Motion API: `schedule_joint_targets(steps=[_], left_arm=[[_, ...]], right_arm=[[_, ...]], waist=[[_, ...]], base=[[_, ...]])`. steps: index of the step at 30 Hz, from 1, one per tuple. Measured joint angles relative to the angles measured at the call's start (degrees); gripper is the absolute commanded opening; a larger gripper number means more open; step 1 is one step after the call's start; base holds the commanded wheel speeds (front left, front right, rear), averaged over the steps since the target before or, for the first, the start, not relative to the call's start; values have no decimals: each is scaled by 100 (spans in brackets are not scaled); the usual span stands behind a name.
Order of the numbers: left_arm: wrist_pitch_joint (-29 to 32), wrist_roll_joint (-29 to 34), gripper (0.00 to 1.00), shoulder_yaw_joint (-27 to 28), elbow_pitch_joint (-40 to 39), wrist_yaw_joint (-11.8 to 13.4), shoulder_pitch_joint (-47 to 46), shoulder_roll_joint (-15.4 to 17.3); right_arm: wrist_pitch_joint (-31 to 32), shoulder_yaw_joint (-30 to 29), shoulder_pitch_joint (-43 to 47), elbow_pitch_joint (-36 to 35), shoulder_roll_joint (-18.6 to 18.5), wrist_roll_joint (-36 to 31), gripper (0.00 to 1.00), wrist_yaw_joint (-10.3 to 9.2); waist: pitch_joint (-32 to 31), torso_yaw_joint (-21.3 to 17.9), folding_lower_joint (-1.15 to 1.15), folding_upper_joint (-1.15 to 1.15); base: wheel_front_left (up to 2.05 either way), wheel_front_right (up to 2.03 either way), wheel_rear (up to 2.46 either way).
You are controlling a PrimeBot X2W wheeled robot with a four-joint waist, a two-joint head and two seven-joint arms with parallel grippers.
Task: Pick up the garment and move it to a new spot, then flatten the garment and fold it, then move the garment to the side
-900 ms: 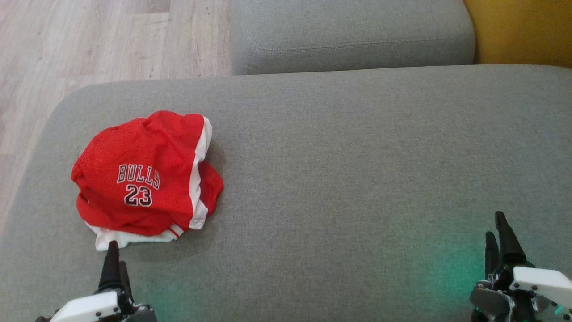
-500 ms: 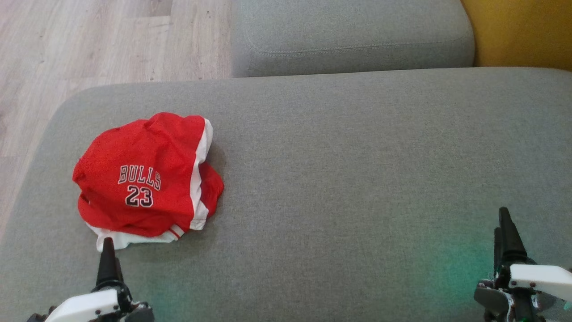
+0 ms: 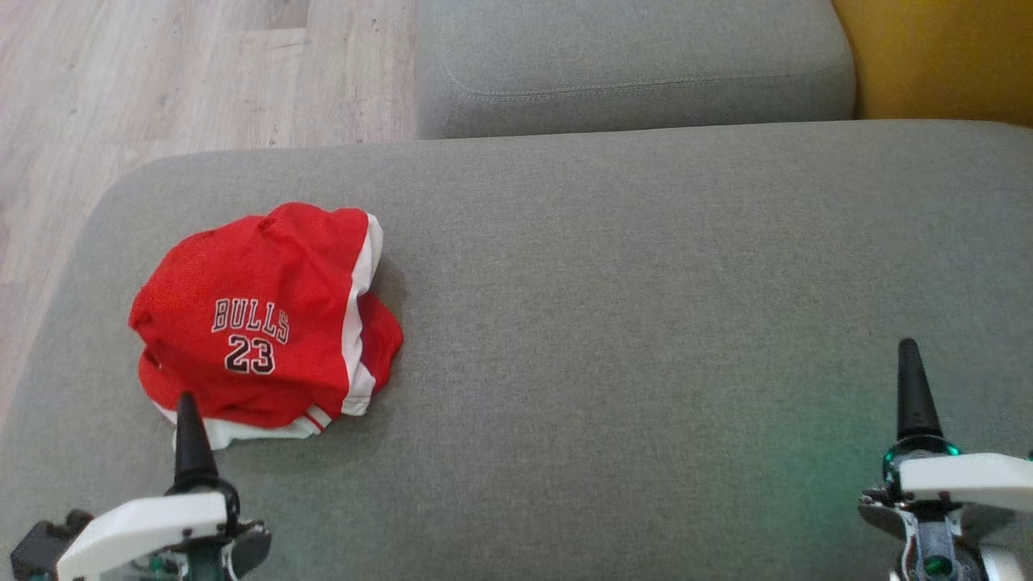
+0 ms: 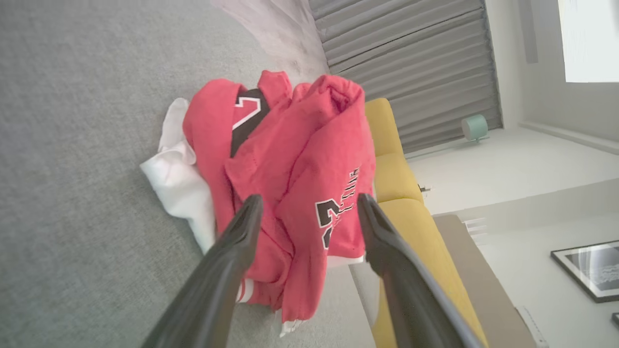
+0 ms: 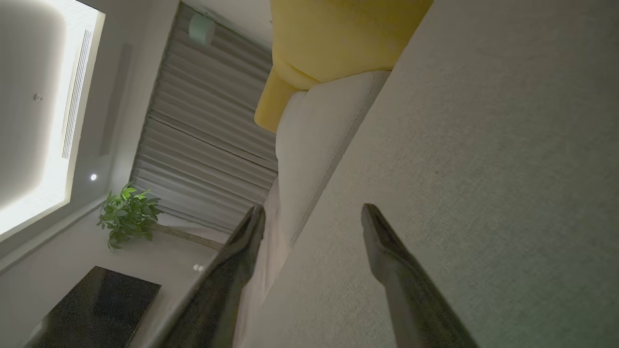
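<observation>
Pale wood flooring shows at the far left, past the rounded corner of the grey sofa seat. On the left part of that seat lies the garment, a red jersey with white trim, crumpled in a heap with "BULLS 23" facing up. Just below it in the head view is the left gripper, its fingers spread apart and empty. In the left wrist view the heap sits right ahead of the two tips; whether they touch it I cannot tell. At the lower right, well apart from the jersey, the right gripper points along the bare seat, jaws wide and holding nothing. A yellow cushion sits in the top right corner.
</observation>
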Motion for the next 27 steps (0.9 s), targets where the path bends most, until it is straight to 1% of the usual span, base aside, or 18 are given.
schedule_joint_targets(steps=[6, 11, 12, 14, 15, 27], left_arm=[[-100, 672, 100, -193, -312, 250, -19, 2], [-189, 1189, 100, -386, -493, 403, -57, 2], [-189, 1189, 100, -386, -493, 403, -57, 2], [-202, 1366, 100, -438, -568, 432, -74, 2], [-244, 1582, 100, -525, -623, 448, -87, 3], [-447, 2959, 100, -1149, -719, 457, -134, 29]], right_arm=[[-105, 208, 0, -237, 0, -779, 100, 0], [-187, 319, 1, -392, 0, -1322, 100, 0], [-187, 319, 1, -392, 0, -1322, 100, 0], [-198, 361, 1, -431, 0, -1528, 100, 0], [-248, 434, 2, -466, 0, -1782, 100, 0], [-452, 621, 7, -701, -1, -2983, 100, 0]], waist=[[8, -18, 0, 0], [13, -41, 0, 0], [13, -41, 0, 0], [13, -54, 0, 0], [12, -68, 0, 0], [-10, -165, 0, 0]], base=[[0, 0, 0], [0, 0, 0], [0, 0, 0], [0, 0, 0], [0, 0, 0], [0, 0, 0]])
